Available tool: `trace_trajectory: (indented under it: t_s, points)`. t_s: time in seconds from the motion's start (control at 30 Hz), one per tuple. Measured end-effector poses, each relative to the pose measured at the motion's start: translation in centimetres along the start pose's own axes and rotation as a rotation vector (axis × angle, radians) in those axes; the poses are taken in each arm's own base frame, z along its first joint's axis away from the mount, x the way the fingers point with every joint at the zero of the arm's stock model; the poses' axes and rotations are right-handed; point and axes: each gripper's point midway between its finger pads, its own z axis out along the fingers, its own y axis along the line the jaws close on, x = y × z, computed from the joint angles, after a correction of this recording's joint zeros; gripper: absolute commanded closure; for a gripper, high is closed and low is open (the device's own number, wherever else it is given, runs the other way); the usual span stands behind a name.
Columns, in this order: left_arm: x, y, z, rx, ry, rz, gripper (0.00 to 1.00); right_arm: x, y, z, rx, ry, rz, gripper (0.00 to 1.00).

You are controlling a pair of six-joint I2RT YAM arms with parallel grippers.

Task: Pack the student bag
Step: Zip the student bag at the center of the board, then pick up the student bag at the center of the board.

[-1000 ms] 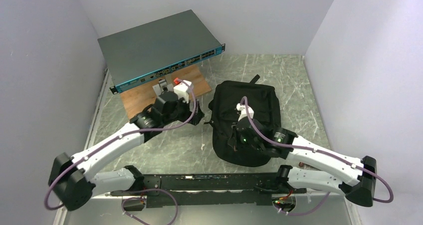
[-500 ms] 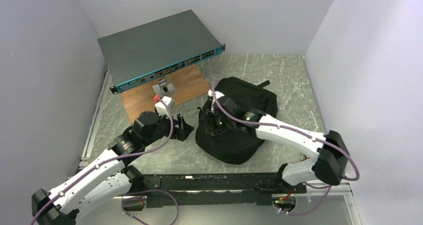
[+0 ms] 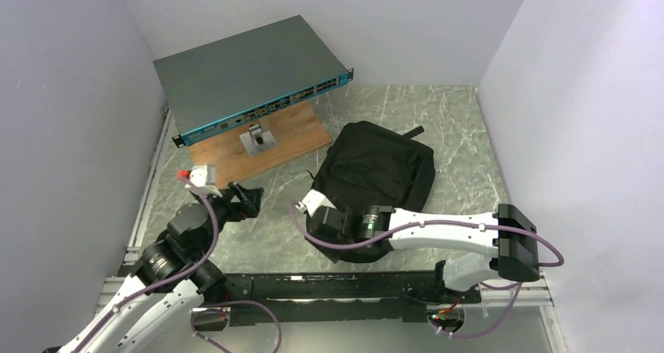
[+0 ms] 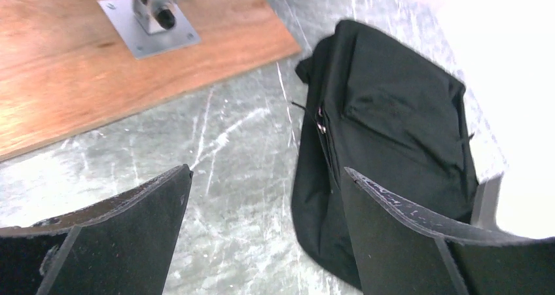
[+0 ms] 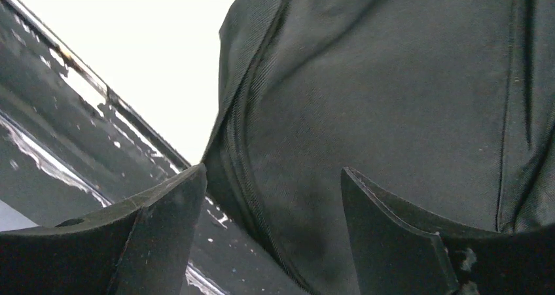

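The soft black fabric backpack lies slumped on the veined grey-green stone table, right of a flat wooden board. The right gripper is spread wide at its zippered near seam. The left gripper, also spread, holds nothing.

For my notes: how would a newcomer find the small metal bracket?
Find the grey network switch at the far left of the table; a wooden board lies along its front edge. The bracket stands on that board: a silvery square plate bearing a short tube, apart from the black backpack.
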Motion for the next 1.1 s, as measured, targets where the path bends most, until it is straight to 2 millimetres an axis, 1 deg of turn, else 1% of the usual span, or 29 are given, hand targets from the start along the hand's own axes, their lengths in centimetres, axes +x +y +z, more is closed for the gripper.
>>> trace_trajectory:
  t_s: [0.07, 0.17, 0.2, 0.3, 0.37, 0.4, 0.43, 0.5, 0.53, 0.6, 0.67, 0.73, 0.77, 0.83, 0.9, 0.93, 1.0, 1.07, 1.1]
  points:
    - [-1.1, 0.7, -0.9, -0.019, -0.057, -0.029, 0.11, 1.0, 0.7, 0.1, 0.003, 0.012, -0.053, 0.21]
    - [-1.9, 1.8, -2.0, -0.049, -0.11, -0.053, 0.1, 2.7, 1.3, 0.9, 0.011, 0.059, -0.105, 0.18]
    - [-2.1, 2.1, -2.2, -0.059, -0.12, -0.057, 0.1, 3.2, 1.3, 1.3, 0.015, 0.074, -0.116, 0.16]
    - [-1.9, 2.8, -2.6, -0.084, -0.122, -0.053, 0.1, 4.3, 1.6, 2.1, 0.021, 0.108, -0.143, 0.15]
    - [-1.6, 3.1, -2.6, -0.096, -0.111, -0.047, 0.11, 4.6, 1.8, 2.3, 0.022, 0.114, -0.152, 0.2]
    - [-1.5, 3.2, -2.6, -0.099, -0.105, -0.045, 0.11, 4.6, 1.8, 2.3, 0.03, 0.113, -0.153, 0.28]
    - [-1.3, 3.3, -2.6, -0.103, -0.099, -0.043, 0.11, 4.6, 1.6, 2.4, 0.049, 0.111, -0.152, 0.43]
    - [-1.0, 3.3, -2.5, -0.109, -0.086, -0.043, 0.11, 4.6, 0.9, 3.0, 0.118, 0.106, -0.146, 0.89]
    - [-0.9, 3.3, -2.4, -0.108, -0.081, -0.044, 0.11, 4.7, 0.3, 3.3, 0.164, 0.106, -0.145, 1.0]
    - [-0.8, 3.2, -2.4, -0.103, -0.075, -0.046, 0.12, 4.8, -0.6, 3.7, 0.241, 0.114, -0.136, 1.0]
    - [-0.7, 3.0, -2.4, -0.093, -0.068, -0.046, 0.12, 4.4, -0.9, 3.6, 0.272, 0.112, -0.12, 1.0]
    - [-0.6, 2.9, -2.4, -0.088, -0.064, -0.045, 0.12, 2.8, -0.8, 2.6, 0.275, 0.089, -0.105, 1.0]
    - [-0.6, 2.8, -2.4, -0.087, -0.063, -0.045, 0.12, 1.5, -0.8, 1.9, 0.272, 0.066, -0.088, 1.0]
    - [-0.7, 2.7, -2.5, -0.079, -0.06, -0.046, 0.11, -1.8, -1.2, -0.1, 0.249, -0.007, -0.022, 1.0]
    - [-0.8, 2.4, -2.5, -0.065, -0.058, -0.047, 0.11, -5.4, -2.3, -3.0, 0.187, -0.098, 0.079, 1.0]
    - [-0.9, 2.2, -2.6, -0.057, -0.057, -0.049, 0.11, -6.7, -3.1, -4.4, 0.159, -0.141, 0.128, 1.0]
    - [-1.0, 1.8, -2.7, -0.038, -0.053, -0.051, 0.11, -10.0, -5.5, -8.2, 0.088, -0.25, 0.25, 1.0]
    - [-1.3, 1.0, -2.7, -0.011, -0.04, -0.049, 0.1, -13.0, -9.0, -12.7, 0.062, -0.375, 0.354, 1.0]
    - [-1.5, 0.6, -2.7, 0.002, -0.031, -0.046, 0.1, -14.1, -10.6, -14.8, 0.07, -0.424, 0.384, 1.0]
